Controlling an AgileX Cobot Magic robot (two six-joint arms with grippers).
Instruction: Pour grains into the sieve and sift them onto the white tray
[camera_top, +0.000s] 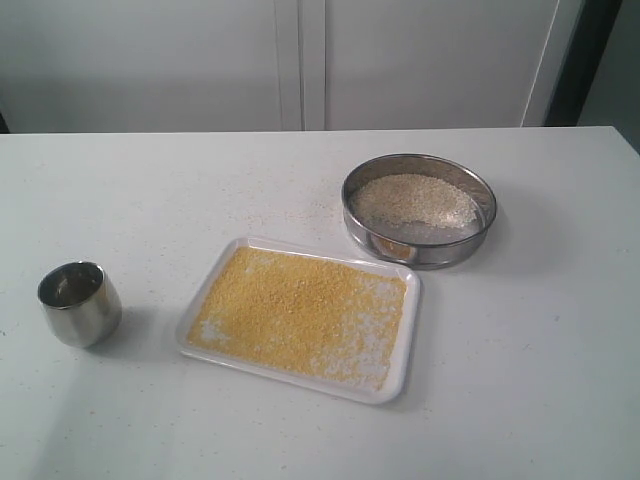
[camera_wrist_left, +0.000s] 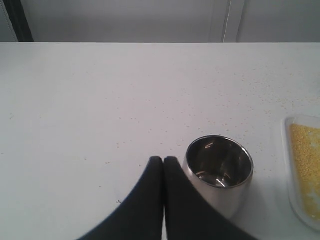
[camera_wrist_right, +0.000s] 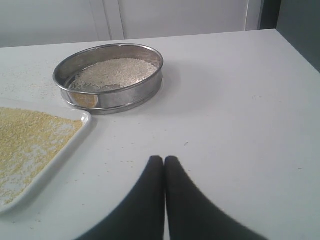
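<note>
White bench (camera_top: 540, 380), pale wall behind. Yellow grains (camera_top: 290, 310) cover the tray (camera_top: 410, 330) mid-bench. Coarse ones stay in the sieve (camera_top: 420, 250) behind it, toward the far right corner. The cup (camera_top: 80, 303) stands empty near the left edge. Both jaws are pressed together, holding nothing. Sifting looks finished, so best to keep clear of the tray. No writing shows.

exterior — high, tilted down over table (camera_top: 540, 350) | wrists — low, close | all share white tray (camera_top: 283, 373)

1. White tray (camera_top: 400, 385) on table (camera_top: 540, 380), carrying a yellow meal layer (camera_top: 290, 310).
2. Sieve (camera_top: 418, 250) just beyond it, holding pale grains (camera_top: 413, 200).
3. Steel cup (camera_top: 78, 303) stands apart, upright.
</note>
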